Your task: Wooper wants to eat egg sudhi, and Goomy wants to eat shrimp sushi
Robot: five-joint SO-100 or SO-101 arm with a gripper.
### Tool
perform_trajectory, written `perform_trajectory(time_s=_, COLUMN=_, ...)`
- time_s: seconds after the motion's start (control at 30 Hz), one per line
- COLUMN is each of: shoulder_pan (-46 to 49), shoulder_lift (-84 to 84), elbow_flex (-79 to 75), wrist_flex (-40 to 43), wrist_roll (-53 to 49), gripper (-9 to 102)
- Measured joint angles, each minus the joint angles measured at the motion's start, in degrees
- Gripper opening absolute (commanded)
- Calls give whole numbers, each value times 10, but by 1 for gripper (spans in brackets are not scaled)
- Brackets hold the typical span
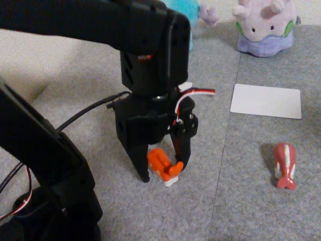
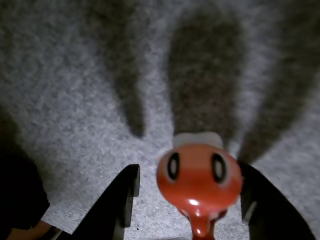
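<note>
Shrimp sushi, a small orange toy on a white rice base, lies on the grey carpeted desk between the two black fingers of the gripper, whose jaws stand apart on either side of it; in the wrist view the shrimp sushi shows its rounded orange front with two dark oval eye marks, the right finger just beside it and the left finger a little apart, so whether the jaws yet press the toy cannot be told. The arm descends from the upper left of the fixed view, red and white wires looping at the wrist. To the right lie a white card and, nearer, a red-and-white striped sushi piece. At the far edge sit Goomy, lilac with green cheek spots, and, partly hidden behind the arm, Wooper
</note>
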Motion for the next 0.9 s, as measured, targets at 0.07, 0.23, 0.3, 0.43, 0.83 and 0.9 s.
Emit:
perform_trajectory(time_s=0.07, shoulder_pan=-2, shoulder_lift=-1, elbow_flex=0, wrist_flex=-2, wrist_roll=0, gripper=22)
perform_trajectory(time_s=0.23, shoulder_pan=-28, shoulder_lift=-3, elbow_flex=0, wrist_flex=-7, wrist_roll=12, gripper=20)
perform_trajectory(time_s=0.3, shoulder_pan=-27, shoulder_lift=-4, elbow_flex=0, wrist_flex=-14, wrist_roll=15, gripper=17)
perform_trajectory(time_s=0.43, shoulder_pan=-35, shoulder_lift=-4, elbow_flex=0, wrist_flex=-15, wrist_roll=16, gripper=12)
perform_trajectory(time_s=0.83, shoulder_pan=-34, shoulder_lift=-7, elbow_flex=1, wrist_flex=-19, wrist_roll=16, gripper=2)
perform_trajectory(time_s=0.9, shoulder_pan=-29, shoulder_lift=-7, elbow_flex=1, wrist_flex=-21, wrist_roll=16, gripper=2)
